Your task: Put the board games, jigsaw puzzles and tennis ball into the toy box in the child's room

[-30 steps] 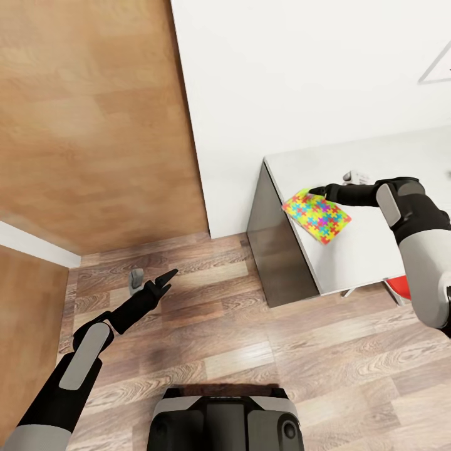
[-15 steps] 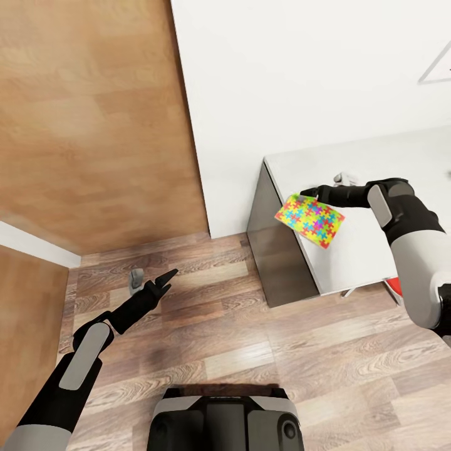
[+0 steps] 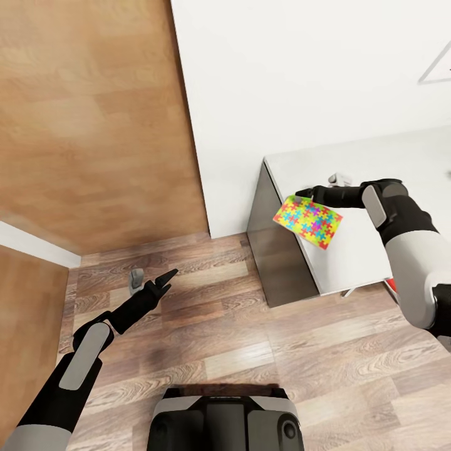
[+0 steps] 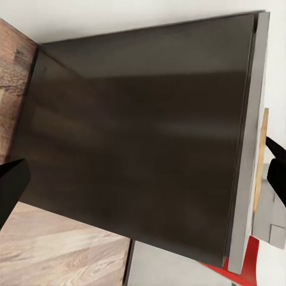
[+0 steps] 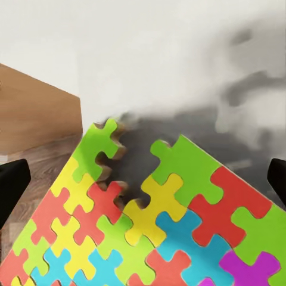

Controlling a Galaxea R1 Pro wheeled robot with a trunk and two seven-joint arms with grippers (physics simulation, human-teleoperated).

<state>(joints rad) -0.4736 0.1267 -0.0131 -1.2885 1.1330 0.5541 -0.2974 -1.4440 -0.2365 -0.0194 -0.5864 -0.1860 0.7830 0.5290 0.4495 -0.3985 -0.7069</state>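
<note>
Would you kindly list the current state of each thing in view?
Jigsaw puzzle: lying flat on the table, overhanging the table's end.
Right claw: open at the puzzle's edge.
Left claw: open, empty, over the floor.
Table: bare light-grey top beneath the puzzle.

The left arm reaches forward and low at the left of the head view, forearm black with a grey panel, its tool [image 3: 164, 280] pointing ahead with the two fingers spread apart and nothing between them. The right arm is bent at the elbow, its forearm running leftward across the view at the right. The right tool [image 3: 305, 194] is open at the edge of a puzzle [image 3: 308, 221], which lies flat on the table. The robot's base [image 3: 225, 418] shows at the bottom.
</note>
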